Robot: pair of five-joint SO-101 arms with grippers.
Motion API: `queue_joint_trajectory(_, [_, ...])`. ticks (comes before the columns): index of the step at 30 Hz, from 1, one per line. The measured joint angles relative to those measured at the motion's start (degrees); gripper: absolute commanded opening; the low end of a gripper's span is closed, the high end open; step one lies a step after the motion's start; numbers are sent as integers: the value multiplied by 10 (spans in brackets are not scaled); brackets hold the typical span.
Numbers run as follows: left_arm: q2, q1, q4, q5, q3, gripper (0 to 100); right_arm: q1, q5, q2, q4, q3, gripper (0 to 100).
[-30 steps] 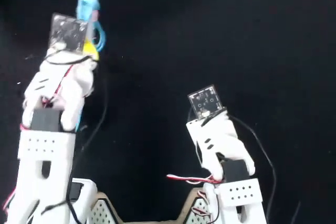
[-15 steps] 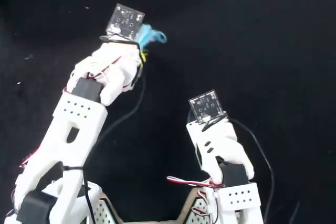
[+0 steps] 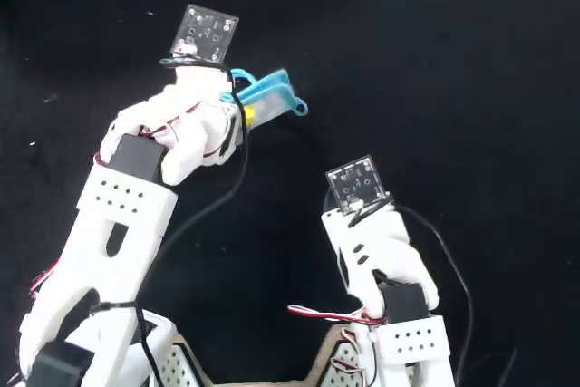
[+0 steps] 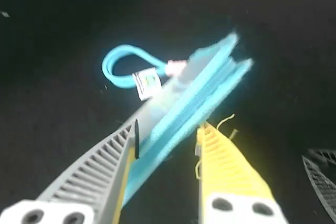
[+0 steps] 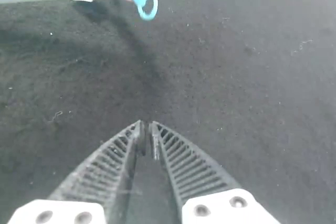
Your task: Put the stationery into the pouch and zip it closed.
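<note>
Left pincer: we find it opened around the flat light-blue fabric pouch, above the black table.
Pouch axis: its length runs straight out from those jaws, with the blue loop strap near the far end.
Right pincer: fingers closed together and empty; the pouch lies ahead of it, well apart.
Writing: small white tag beside the loop; we cannot read it.

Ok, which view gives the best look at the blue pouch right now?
The left wrist view: the pouch sits close up, between the left gripper's parted fingers, its loop plain. The high view shows it partly hidden behind the left arm; the right wrist view catches one end and the loop, far off.
</note>
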Motion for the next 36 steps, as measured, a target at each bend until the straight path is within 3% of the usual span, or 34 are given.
queue_joint_trajectory(5, [6,-45,-55,-6,0,188,0,0,0,0,0,15])
queue_joint_trajectory(12, [16,-48,-69,-7,11,184,0,0,0,0,0,15])
queue_joint_trajectory(20, [-31,-103,18,-28,18,173,0,0,0,0,5,15])
queue_joint_trajectory(25, [-98,-157,33,-38,100,24,0,0,0,0,5,15])
queue_joint_trajectory(36, [-348,-238,33,-47,364,54,-8,0,0,-1,5,15])
